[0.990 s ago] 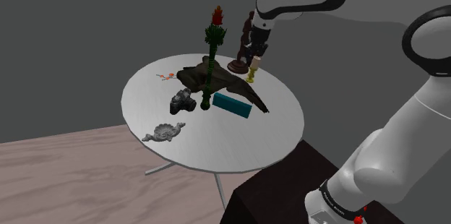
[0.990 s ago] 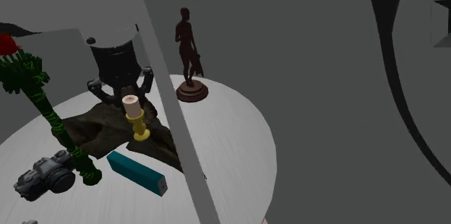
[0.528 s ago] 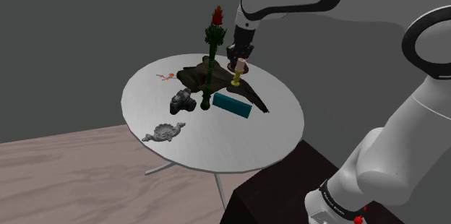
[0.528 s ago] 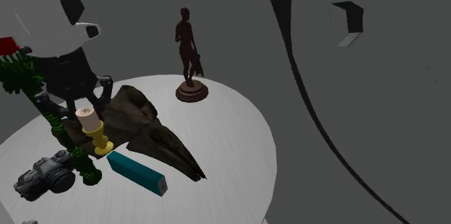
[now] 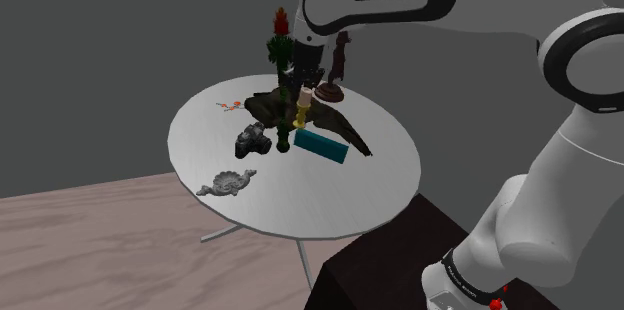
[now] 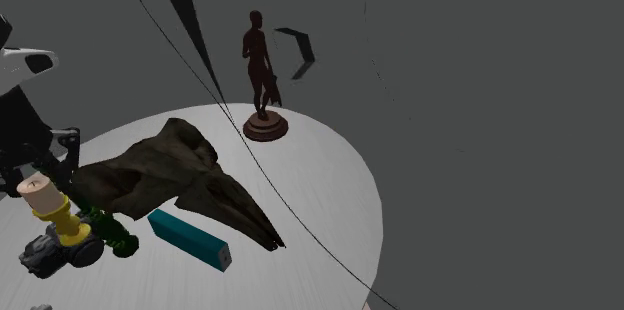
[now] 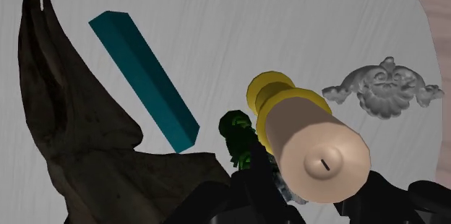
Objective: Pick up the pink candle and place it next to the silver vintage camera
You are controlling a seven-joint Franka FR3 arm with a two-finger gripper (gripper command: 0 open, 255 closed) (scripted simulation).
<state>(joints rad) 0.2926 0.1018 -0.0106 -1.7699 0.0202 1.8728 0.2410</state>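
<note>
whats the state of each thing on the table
hand: shut on the candle
candle: held above the table
camera: sitting on the table
teal box: lying flat
statue: standing upright
skull: lying on the table
green stem: standing upright
grey ornament: lying flat

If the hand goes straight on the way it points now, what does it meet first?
Probably the green plant's foot beside the grey camera, and the held candle's yellow base would touch it first; depth is unclear.
</note>
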